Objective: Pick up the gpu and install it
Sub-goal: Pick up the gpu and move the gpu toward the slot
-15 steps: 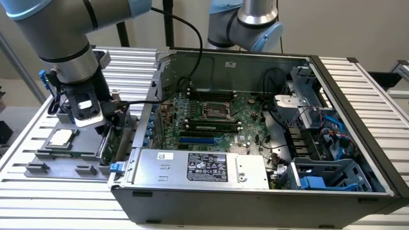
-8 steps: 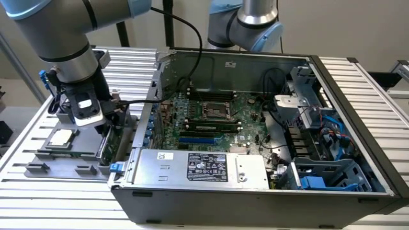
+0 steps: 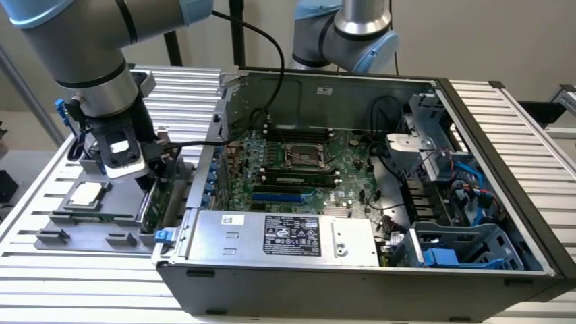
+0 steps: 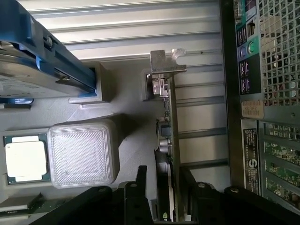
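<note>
Black fingers (image 4: 140, 197) of the gripper (image 4: 163, 172) sit closest to the wrist camera, closed on either side of the gpu (image 4: 169, 126), so the jaws are clamped on it. Seen edge-on there, the gpu is a thin card with a green board on one face, a black cover on the other and a silver bracket (image 4: 164, 63) at its far end. At the left of the exterior view a grey tray (image 3: 54, 226) lies on the slatted table and holds a small square silver chip (image 3: 85, 194). The arm (image 3: 77, 54) comes down from the upper left, and its gripper (image 3: 146, 185) hangs low over the tray's right side. Just below it the gpu (image 3: 155, 206) stands on edge in the tray, close beside the outer wall of the open computer case (image 3: 360, 287). Inside the case, a silver power supply (image 3: 279, 233) fills the lower centre, the green motherboard (image 3: 306, 152) lies behind it, and blue cables (image 3: 468, 185) run at the right.
</note>
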